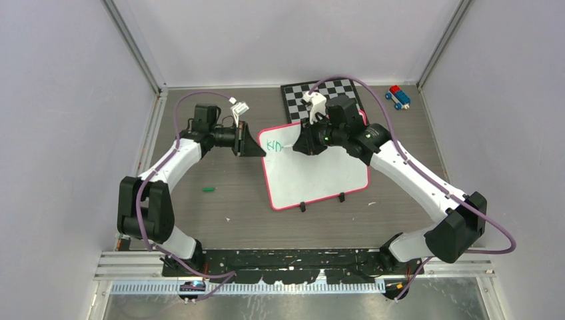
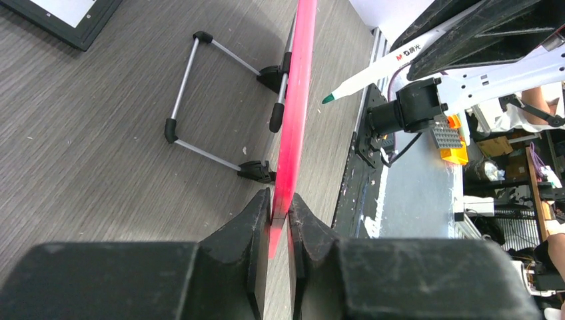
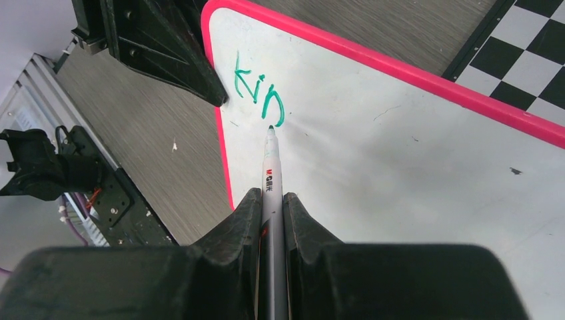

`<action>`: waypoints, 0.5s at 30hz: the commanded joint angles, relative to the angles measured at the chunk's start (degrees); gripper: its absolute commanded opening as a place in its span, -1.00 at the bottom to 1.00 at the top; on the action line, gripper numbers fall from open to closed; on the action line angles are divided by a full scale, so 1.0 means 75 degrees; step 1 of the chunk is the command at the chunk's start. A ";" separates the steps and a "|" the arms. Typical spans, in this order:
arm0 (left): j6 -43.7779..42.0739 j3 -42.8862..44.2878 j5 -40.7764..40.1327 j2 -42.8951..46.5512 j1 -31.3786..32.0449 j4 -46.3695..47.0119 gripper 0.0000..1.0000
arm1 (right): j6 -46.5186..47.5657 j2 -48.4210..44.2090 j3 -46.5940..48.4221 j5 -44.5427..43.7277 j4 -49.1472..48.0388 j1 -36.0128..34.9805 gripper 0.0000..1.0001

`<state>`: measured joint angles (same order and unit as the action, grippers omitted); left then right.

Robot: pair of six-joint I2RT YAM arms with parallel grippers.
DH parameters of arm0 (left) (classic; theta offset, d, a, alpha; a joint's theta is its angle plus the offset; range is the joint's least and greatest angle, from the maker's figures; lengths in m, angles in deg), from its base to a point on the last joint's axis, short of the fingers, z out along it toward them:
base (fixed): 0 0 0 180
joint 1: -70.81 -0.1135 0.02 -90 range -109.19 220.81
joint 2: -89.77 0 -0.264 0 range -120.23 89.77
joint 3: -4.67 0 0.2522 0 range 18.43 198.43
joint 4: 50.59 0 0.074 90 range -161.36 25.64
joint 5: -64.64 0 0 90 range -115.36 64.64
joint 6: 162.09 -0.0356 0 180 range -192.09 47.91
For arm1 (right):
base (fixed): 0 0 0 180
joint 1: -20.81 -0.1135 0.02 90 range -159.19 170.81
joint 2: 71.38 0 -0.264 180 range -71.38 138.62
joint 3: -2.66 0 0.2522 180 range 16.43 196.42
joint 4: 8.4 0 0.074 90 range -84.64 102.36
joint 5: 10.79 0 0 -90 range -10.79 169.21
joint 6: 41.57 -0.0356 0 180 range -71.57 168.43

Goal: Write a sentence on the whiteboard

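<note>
**Board held steady, pen at work**

The whiteboard (image 1: 320, 177) stands propped mid-counter (image 1: 220, 213), just in front of the chequered board (image 1: 296, 90). The left jaws pinch narrowly on its pink edge, seemingly to stop it shifting under the pen. The right jaws are clamped tight round a green marker (image 3: 270, 167). Its tip sits at the sentence (image 3: 256, 90), so far only "kin".

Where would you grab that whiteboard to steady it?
By its thin left edge, coming from the left: the whiteboard is slim enough for jaws to straddle, as the left gripper does, leaving its face free for the marker.
</note>
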<state>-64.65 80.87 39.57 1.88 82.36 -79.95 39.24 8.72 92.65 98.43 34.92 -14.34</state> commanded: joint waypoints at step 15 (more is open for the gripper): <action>0.0020 0.0004 0.0148 0.0029 0.0018 0.0283 -1.00 | 0.0268 0.0152 0.0379 -0.1299 -0.0220 -0.0303 -0.99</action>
<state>-65.02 80.87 39.11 1.88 82.38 -79.60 40.59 9.72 92.74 91.05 34.96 -16.27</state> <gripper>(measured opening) 0.103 0.193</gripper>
